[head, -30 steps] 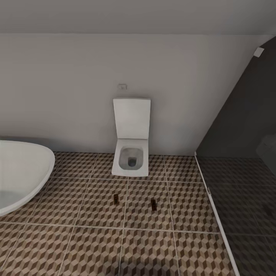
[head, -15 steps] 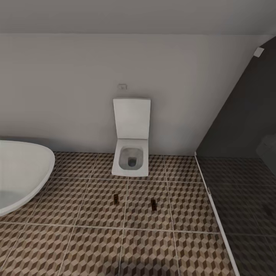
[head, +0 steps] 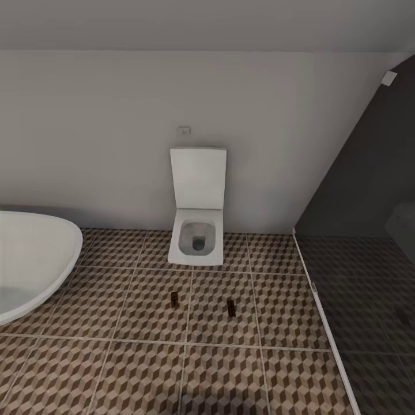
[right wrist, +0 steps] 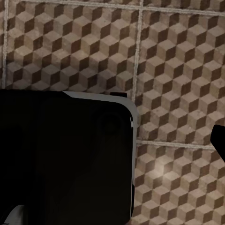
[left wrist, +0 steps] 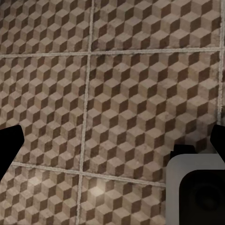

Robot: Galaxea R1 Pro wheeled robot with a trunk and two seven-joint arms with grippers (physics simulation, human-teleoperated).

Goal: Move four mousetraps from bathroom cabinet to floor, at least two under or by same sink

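two mousetraps are lying on the bathroom floor [head: 150, 323] in front of the toilet [head: 197, 230]: one mousetrap [head: 174, 298] toward the bathtub [head: 34, 253], the other mousetrap [head: 231, 306] toward the dark glass wall [head: 369, 202]. they are sitting well apart. the left gripper [left wrist: 112, 140] is looking wide open over bare tiles, holding nothing. the right gripper's state cannot be told. no sink is showing here, so the traps may be lying in the wrong spot. the robot is standing still, short of them.
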